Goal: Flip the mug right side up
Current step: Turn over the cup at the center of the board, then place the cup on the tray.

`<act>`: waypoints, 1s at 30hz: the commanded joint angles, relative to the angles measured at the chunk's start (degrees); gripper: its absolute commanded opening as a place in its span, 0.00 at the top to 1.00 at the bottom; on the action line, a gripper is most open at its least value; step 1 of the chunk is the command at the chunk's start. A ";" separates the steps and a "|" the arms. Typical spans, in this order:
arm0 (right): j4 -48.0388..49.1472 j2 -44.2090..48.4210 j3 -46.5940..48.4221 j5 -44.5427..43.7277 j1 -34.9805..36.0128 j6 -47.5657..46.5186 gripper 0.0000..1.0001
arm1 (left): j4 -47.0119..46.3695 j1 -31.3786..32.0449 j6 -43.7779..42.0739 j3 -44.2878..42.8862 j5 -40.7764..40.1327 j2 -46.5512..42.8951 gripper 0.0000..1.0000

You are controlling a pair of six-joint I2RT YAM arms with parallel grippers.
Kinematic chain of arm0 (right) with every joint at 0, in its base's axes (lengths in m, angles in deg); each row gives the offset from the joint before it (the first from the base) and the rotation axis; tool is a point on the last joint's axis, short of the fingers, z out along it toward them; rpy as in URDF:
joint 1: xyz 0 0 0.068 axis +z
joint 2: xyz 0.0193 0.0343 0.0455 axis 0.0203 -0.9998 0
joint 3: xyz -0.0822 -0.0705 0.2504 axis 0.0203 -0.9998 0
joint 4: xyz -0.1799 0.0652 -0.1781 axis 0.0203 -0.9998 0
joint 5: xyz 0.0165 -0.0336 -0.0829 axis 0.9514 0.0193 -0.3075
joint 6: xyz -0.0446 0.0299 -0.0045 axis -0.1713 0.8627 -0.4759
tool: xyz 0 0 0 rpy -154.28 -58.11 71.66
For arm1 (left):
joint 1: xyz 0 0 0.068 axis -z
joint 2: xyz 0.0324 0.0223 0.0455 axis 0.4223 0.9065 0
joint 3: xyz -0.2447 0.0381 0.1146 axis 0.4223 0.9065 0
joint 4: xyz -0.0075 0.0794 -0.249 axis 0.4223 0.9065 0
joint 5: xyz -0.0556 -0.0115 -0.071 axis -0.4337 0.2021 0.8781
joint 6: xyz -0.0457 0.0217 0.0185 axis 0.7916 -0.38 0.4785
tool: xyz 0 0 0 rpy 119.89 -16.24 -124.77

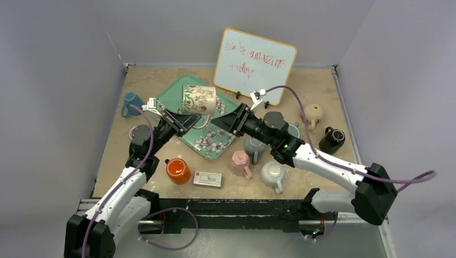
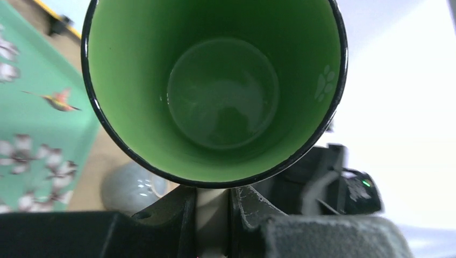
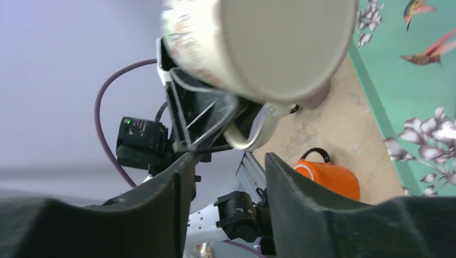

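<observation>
Mug (image 1: 199,99), floral outside and green inside: held clear above the tray (image 1: 169,97), on its side, long axis roughly level, mouth towards the left arm and base towards the right. Left gripper (image 1: 188,119), over the tray's middle: fingers (image 2: 172,226) narrow, clamped on the handle (image 2: 212,215), probably so the wrist can swing the mouth upward. Right gripper (image 1: 216,121), over the tray's right part: fingers (image 3: 290,193) parted, holding nothing, just off the base.

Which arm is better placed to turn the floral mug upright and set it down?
Left. The left fingers are shut on the handle of the mug, holding it above the tray. The right fingers stand open beside it, gripping nothing.
</observation>
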 commanded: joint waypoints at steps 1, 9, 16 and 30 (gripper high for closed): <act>-2.57 5.22 -0.87 -2.52 -0.20 -6.66 0.40 | 4.15 -0.77 -10.74 -7.97 -5.80 -1.37 1.00; -12.72 12.99 -0.32 -2.31 -0.24 -15.11 0.01 | 20.24 -0.70 -25.52 -20.35 -12.88 6.67 1.00; -23.44 20.74 0.87 -6.12 -0.25 -23.78 0.01 | 31.46 -0.70 -57.30 -37.64 -24.37 21.14 1.00; -31.34 31.21 -2.12 -9.39 -0.22 -29.20 0.01 | 43.85 -8.11 -90.05 -60.53 -7.27 48.31 1.00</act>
